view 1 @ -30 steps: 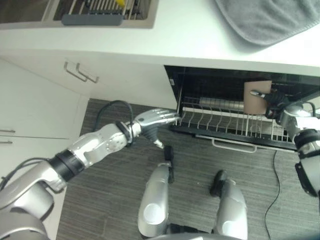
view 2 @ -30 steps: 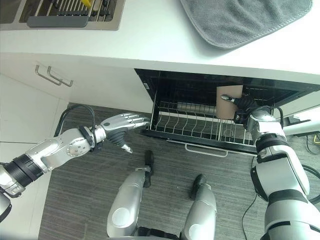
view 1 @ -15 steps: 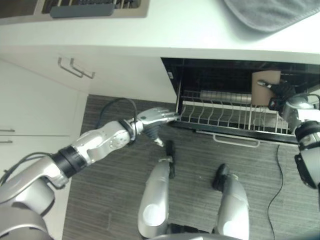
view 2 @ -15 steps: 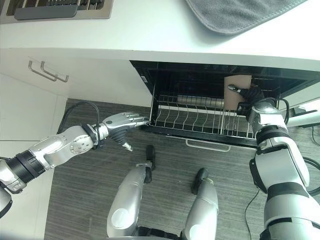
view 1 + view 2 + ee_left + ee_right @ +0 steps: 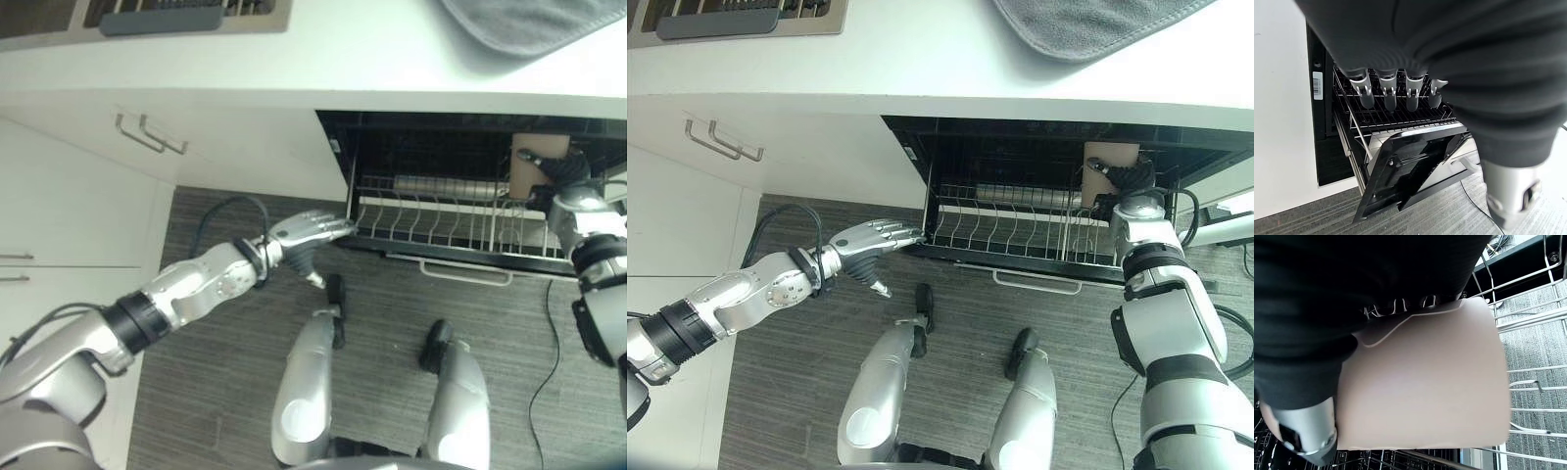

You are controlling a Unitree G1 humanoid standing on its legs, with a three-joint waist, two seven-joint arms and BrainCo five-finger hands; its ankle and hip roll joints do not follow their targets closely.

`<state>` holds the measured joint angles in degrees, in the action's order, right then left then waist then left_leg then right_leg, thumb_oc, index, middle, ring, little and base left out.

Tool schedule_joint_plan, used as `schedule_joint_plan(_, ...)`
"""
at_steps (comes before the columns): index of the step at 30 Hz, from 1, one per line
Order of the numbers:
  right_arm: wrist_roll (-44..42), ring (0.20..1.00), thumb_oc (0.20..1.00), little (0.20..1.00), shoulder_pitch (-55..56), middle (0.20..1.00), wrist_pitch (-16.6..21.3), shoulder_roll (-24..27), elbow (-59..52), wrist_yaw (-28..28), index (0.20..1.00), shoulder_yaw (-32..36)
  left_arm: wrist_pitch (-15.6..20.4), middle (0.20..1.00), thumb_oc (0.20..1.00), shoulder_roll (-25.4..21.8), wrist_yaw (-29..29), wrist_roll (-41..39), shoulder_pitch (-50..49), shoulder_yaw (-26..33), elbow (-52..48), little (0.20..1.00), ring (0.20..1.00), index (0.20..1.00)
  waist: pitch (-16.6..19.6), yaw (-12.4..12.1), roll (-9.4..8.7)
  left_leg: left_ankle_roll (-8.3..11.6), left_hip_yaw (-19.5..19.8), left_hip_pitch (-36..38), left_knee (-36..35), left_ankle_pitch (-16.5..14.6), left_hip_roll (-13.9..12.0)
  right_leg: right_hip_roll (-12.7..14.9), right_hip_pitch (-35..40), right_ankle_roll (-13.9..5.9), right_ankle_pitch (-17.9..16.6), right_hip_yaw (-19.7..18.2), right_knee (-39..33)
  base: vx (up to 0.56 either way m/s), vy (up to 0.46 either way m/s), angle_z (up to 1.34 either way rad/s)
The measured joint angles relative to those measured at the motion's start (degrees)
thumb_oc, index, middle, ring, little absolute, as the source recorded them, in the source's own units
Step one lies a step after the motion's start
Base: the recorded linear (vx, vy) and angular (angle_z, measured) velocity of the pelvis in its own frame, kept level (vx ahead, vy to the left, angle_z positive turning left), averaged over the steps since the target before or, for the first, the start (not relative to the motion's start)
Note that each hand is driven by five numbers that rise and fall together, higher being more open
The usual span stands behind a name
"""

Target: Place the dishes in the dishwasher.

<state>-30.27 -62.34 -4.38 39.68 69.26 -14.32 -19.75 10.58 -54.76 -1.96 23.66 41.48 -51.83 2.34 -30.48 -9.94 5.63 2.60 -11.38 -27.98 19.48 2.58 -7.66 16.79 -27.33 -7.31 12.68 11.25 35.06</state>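
While its left hand (image 5: 312,229) is reaching toward the near left corner of the pulled-out dishwasher rack (image 5: 431,227), fingers straight and relaxed and holding nothing, a humanoid robot is working at an open dishwasher (image 5: 1019,162) set under a white counter (image 5: 323,59). The wrist view is showing those fingertips (image 5: 1388,96) hovering just short of the wire tines, with the rack's dark front panel hanging below them. Farther in and to the right, the right hand (image 5: 1129,186) is gripping a tan square plate (image 5: 1109,168), holding it tilted, broad face up, over the right end of the rack; from the right wrist view, the thumb is pressing across one face while the fingers on the other side are hidden, so the grip reads as a pinch along one edge. The plate appears thin, stiff and fairly light, with a smooth matte surface that could slip, and it may chip against the wires, so holding it by the rim and easing it down between two tines looks wisest. At the far edge, a grey towel (image 5: 529,22) is lying on the counter and a sink grid (image 5: 167,12) is showing at far left.
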Motion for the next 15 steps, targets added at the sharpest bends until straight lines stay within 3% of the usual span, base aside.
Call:
schedule_joint_plan(1, 0.50, 1.000, 1.000, 1.000, -0.11, 1.000, -0.01, -0.12, -0.01, -0.39, 1.000, 0.00, -0.03, 1.000, 1.000, 0.00, -0.32, 0.01, -0.12, 0.00, 0.00, 1.000, 1.000, 1.000, 0.00, 0.00, 0.01, -0.01, -0.01, -0.01, 0.00, -0.01, 0.00, 0.00, -0.01, 0.00, 0.00, -0.01, -0.02, 0.00, 0.000, 0.00)
schedule_joint_plan(15, 0.32, 1.000, 1.000, 1.000, -1.47, 1.000, -2.15, -1.32, 1.76, -2.91, 1.000, 0.01, -1.28, 1.000, 1.000, 0.10, -1.40, 0.16, -0.41, -1.04, -0.16, 1.000, 1.000, 1.000, 0.05, -0.03, 0.31, -0.04, -0.06, -0.56, 0.05, -0.05, -0.03, -0.04, -0.20, 0.05, -0.10, 0.00, -0.14, 0.00, 0.000, 0.00)
